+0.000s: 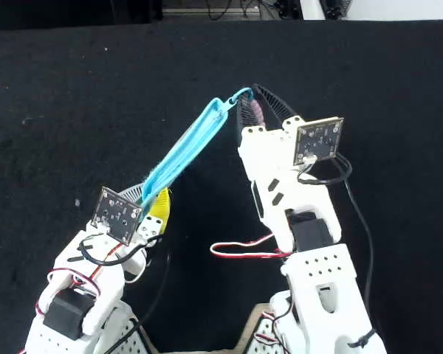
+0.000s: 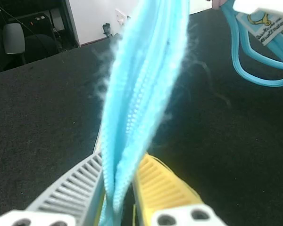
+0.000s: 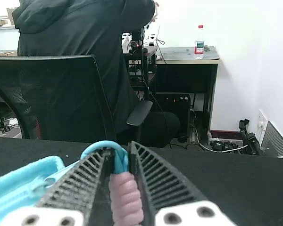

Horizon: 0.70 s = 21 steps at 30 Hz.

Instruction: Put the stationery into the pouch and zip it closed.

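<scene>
The light blue pouch [image 1: 183, 156] hangs stretched in the air between both arms, edge-on and above the black table. My left gripper [image 1: 153, 200] is shut on its near end, which sits between the grey finger [image 2: 75, 188] and the yellow finger [image 2: 162, 183]; the pouch [image 2: 141, 94] runs away from them. My right gripper [image 1: 252, 103] is shut on the blue zipper pull loop [image 3: 104, 147] at the pouch's far end [image 3: 19, 188]. A pink ribbed piece [image 3: 125, 193] sits between its black fingers [image 3: 160, 181]. No loose stationery is visible.
The black table cloth [image 1: 74, 110] spreads on all sides of the arms. A red and white cable [image 1: 240, 251] loops by the right arm's middle joint. A person in a dark top sits on an office chair [image 3: 52, 94] beyond the table's far edge.
</scene>
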Each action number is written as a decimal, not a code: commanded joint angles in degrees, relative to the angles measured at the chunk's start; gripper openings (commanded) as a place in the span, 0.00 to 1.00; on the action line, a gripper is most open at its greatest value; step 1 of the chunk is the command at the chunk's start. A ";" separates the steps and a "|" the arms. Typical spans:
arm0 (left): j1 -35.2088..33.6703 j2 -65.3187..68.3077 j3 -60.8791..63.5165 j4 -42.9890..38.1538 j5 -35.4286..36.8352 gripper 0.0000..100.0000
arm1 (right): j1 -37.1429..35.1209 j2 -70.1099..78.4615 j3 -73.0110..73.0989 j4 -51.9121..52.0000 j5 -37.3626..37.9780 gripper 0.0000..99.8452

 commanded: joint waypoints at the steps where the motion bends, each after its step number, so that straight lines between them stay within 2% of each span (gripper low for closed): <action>1: -0.04 0.53 1.19 0.70 0.53 0.03 | 5.36 1.27 -5.32 -1.32 0.00 0.01; 13: -0.13 0.53 1.19 0.79 0.53 0.03 | 4.40 3.03 -5.58 -0.44 0.00 0.02; 15: -0.22 0.53 1.19 0.70 0.53 0.03 | 2.29 1.19 -5.67 3.34 0.00 0.06; 19: -0.22 0.53 1.19 0.70 0.53 0.03 | -3.78 -6.46 -5.76 12.66 0.09 0.22; 21: -0.22 0.53 1.27 0.70 0.53 0.03 | -6.42 -10.77 -5.67 16.88 0.09 0.26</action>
